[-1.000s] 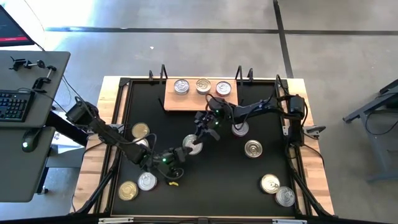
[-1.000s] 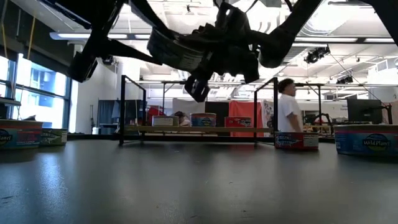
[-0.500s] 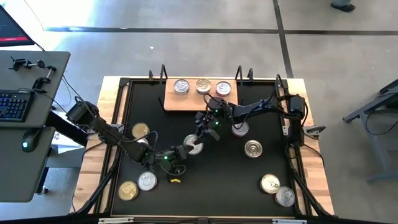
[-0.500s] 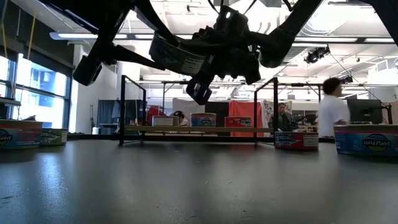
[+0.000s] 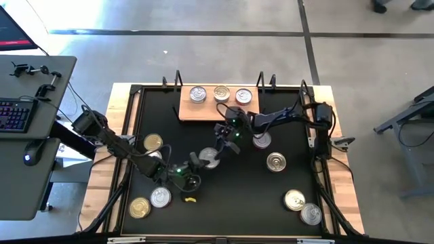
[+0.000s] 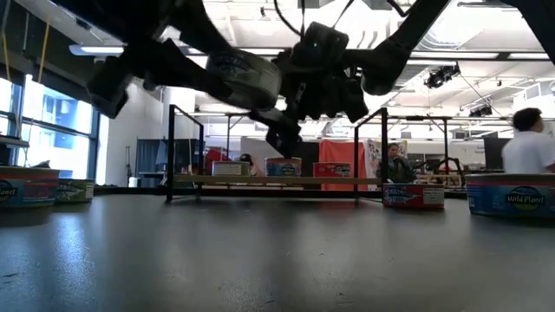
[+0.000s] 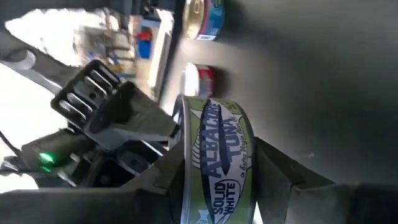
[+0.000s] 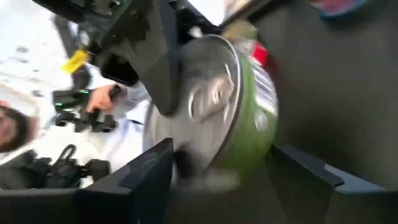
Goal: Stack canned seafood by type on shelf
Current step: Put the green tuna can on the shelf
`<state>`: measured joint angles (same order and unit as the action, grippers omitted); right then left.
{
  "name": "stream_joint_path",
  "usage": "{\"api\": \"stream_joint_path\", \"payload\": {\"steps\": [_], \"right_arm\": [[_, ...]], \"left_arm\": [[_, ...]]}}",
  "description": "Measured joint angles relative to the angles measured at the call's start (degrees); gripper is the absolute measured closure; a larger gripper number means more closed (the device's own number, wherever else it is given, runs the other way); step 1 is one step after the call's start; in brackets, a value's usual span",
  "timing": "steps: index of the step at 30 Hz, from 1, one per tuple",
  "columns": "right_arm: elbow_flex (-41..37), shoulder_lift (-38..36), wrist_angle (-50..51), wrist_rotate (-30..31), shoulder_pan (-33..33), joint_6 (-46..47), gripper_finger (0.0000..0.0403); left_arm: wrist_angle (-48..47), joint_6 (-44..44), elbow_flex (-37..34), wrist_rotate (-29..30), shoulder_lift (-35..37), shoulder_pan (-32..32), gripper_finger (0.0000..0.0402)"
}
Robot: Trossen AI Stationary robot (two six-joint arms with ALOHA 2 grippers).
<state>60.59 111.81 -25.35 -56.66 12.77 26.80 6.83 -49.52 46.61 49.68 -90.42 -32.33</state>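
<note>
Three round tins (image 5: 218, 93) sit in a row on light-brown wooden shelf (image 5: 196, 111), at table's 12 o'clock. Left gripper (image 5: 201, 161) clamped on green-labelled albacore tuna tin (image 7: 216, 163), mid-table, raised. Right gripper (image 5: 225, 137) just beside, at its 1 o'clock; opening unclear.

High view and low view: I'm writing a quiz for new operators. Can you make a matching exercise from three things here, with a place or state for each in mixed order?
Things:
1. albacore tuna can
2. shelf
3. pair of cans

Places or states:
A. carries three cans in a row
B. resting on the tabletop, right side, far from the shelf
C. raised off the tabletop, in the left gripper

Pairs: 1-C, 2-A, 3-B
</note>
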Motion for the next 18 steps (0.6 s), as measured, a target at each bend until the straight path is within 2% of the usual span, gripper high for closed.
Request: {"api": "stream_joint_path", "payload": {"steps": [5, 12, 15, 18], "right_arm": [[-0.1, 0.0, 6.8, 8.4, 1.1, -2.3, 0.0163], [-0.1, -0.1, 15.1, 29.6, -2.3, -3.0, 0.0163], [-0.1, -0.1, 20.0, 36.1, -6.2, -3.9, 0.0163], [0.0, -0.1, 24.0, 43.8, -10.7, -4.0, 0.0163]], "left_arm": [[-8.7, 14.7, -0.1, 2.8, 0.5, -2.9, 0.0281], [-24.4, 36.1, -0.1, 6.7, 0.5, -3.3, 0.0281], [-28.4, 41.6, -0.1, 10.7, 0.5, -1.7, 0.0281], [-28.2, 43.4, -0.1, 12.5, 0.5, 1.3, 0.0281]]}}
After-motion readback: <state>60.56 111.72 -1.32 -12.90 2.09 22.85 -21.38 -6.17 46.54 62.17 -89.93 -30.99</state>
